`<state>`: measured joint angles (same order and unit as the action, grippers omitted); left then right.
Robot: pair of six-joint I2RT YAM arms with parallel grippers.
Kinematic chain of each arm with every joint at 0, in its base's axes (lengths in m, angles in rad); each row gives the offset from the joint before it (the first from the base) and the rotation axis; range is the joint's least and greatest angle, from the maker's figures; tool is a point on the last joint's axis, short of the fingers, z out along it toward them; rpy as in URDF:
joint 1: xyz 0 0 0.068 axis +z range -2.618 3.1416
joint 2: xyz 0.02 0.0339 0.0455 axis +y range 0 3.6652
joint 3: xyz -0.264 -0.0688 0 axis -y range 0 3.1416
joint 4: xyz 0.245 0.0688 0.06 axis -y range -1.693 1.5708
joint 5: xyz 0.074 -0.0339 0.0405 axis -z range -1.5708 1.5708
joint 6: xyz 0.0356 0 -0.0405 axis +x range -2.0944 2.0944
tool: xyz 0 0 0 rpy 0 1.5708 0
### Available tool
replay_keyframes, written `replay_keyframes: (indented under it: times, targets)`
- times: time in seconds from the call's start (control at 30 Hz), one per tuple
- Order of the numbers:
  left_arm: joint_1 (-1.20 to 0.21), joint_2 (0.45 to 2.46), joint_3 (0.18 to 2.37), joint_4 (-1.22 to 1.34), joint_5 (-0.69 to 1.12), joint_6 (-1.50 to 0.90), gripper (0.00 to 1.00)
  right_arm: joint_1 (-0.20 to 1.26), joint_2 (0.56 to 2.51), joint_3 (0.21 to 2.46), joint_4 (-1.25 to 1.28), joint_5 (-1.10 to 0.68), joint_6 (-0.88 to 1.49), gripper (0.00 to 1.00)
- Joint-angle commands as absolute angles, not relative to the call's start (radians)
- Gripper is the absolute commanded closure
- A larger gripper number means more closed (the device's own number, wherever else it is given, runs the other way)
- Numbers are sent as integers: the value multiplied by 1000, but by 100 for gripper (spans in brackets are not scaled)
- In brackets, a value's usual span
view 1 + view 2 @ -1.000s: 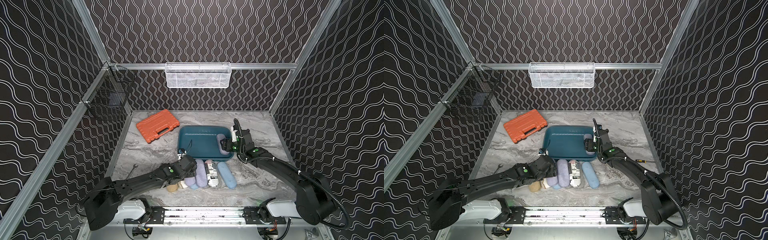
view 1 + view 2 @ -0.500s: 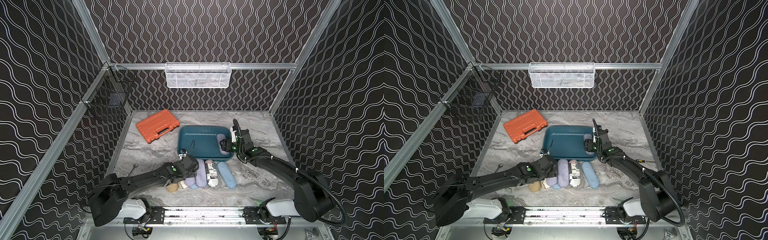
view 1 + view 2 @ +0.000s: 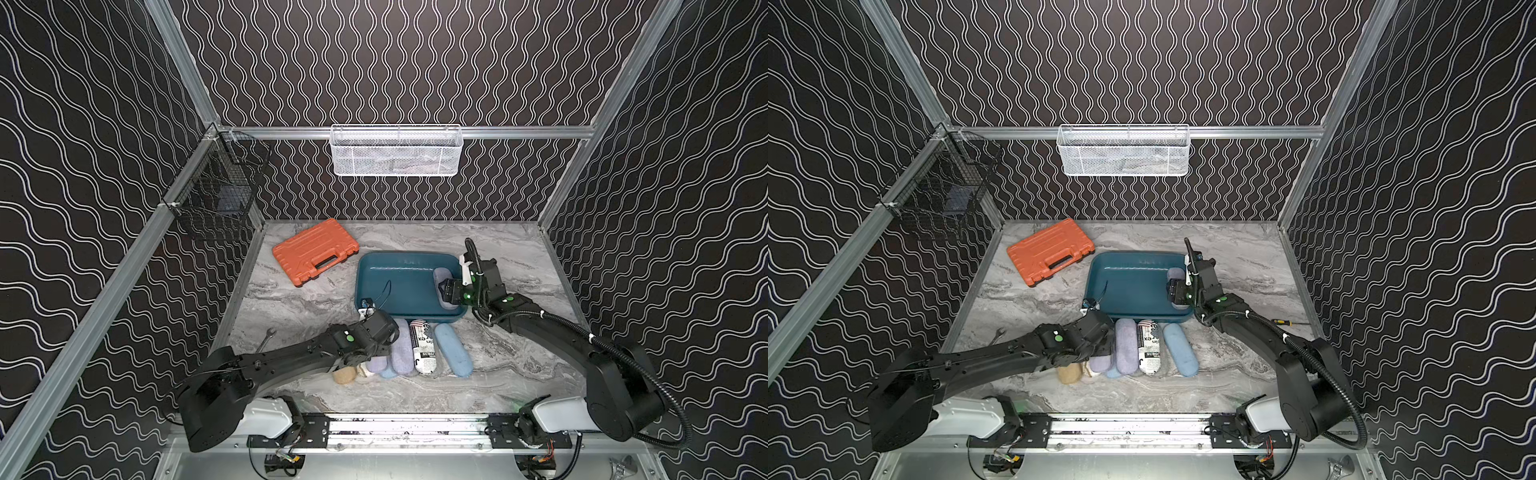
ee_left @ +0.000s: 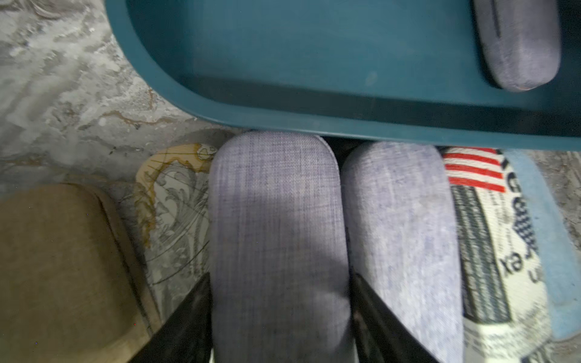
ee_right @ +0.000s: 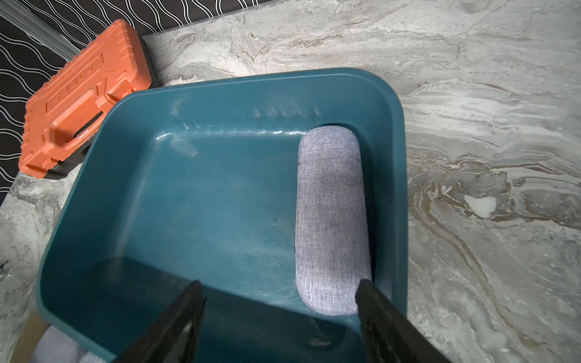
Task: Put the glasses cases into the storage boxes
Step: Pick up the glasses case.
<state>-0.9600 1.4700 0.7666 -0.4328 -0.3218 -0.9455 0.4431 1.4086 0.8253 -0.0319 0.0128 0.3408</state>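
While the left gripper [image 4: 279,278] squeezes a lilac glasses case [image 4: 276,213], the right gripper [image 5: 279,284] hangs wide apart over the teal tray [image 3: 407,291].

Both black fingers [image 4: 191,308] of the left gripper press the sides of that case, which is in a row of cases on the marble table [image 3: 316,299], in the lower middle of a top view, just below the tray. Beside it lie a second lilac case [image 4: 402,235], a newspaper-print case [image 4: 490,251], a light blue case [image 4: 553,245], a map-print case [image 4: 176,204] and a tan case [image 4: 56,267]. One grey case [image 3: 441,275] lies inside the tray by its right wall in both top views, and the right gripper holds nothing.
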Motion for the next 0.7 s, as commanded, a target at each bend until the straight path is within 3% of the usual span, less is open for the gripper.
replay_keyframes:
  times: [0.0, 0.37, 0.67]
  targets:
    - [-972, 1442, 801, -470, -381, -920, 43, 443, 1408, 829, -2, 7, 351, 22]
    - [-991, 1344, 929, -594, -394, -864, 44, 443, 1407, 830, -5, -2, 353, 22]
    - [-990, 1359, 1019, -547, -400, -781, 44, 409, 1404, 829, -3, -10, 357, 22]
